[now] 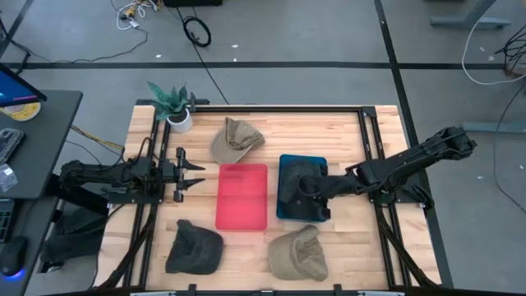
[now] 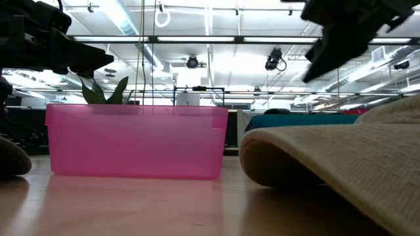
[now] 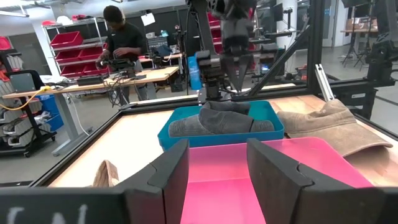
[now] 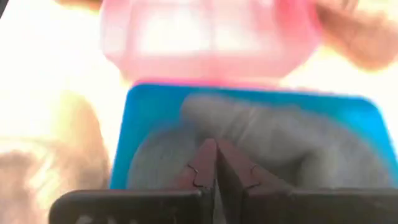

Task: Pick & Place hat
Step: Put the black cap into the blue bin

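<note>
Grey hat (image 4: 267,140) is seen lying in the blue bin (image 4: 143,106) directly beneath the right pincer (image 4: 216,168), whose fingers are pressed together, empty. Beyond it, the pink bin (image 1: 242,196) is seen empty; farther off, the left pincer (image 1: 196,175) is held partly open.

Even overhead light in the high view, shadows soft. Low view: ceiling strip lights (image 2: 125,19) glare, near tan hat (image 2: 341,164) out of focus. Right wrist view overexposed and blurred; pink bin (image 4: 211,37) washed out.

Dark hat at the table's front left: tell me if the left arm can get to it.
Probably yes: the dark hat lies uncovered just beside the open left gripper, nothing between them.
</note>
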